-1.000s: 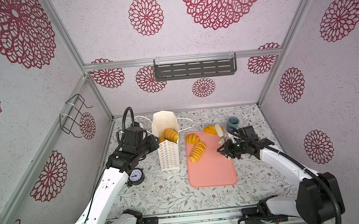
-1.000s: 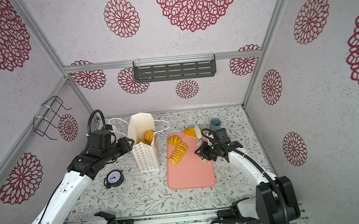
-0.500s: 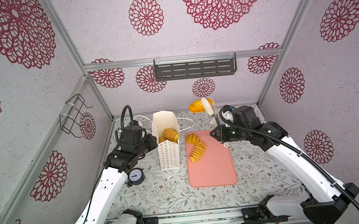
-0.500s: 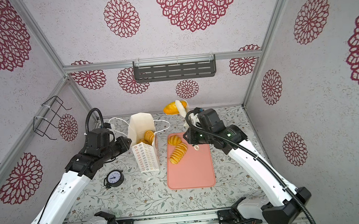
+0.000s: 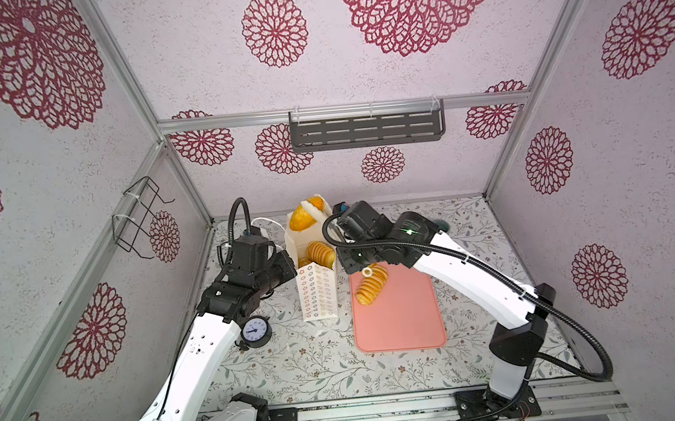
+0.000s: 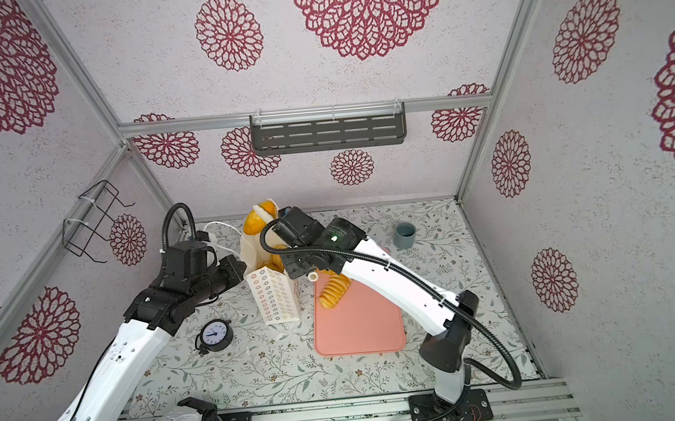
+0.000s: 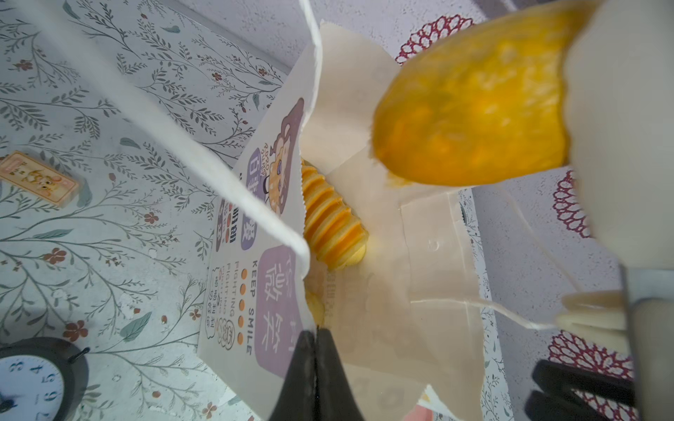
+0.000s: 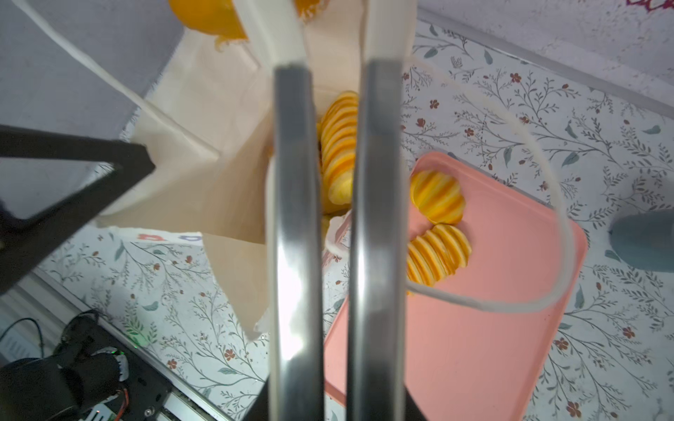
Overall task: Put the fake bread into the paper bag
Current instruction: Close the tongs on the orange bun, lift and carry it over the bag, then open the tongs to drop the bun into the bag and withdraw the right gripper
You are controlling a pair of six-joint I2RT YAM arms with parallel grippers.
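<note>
Glossy golden bun (image 7: 470, 109), seemingly flaky, over white paper bag (image 7: 430, 262)

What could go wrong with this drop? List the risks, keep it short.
1. The bun in the right claw hangs near the paper bag's rim; released, it may glance off and fall outside.
2. A ridged roll sits high in the mouth and could block it.
3. The left claw pinches only one thin wall; a bump might tip the bag.
</note>
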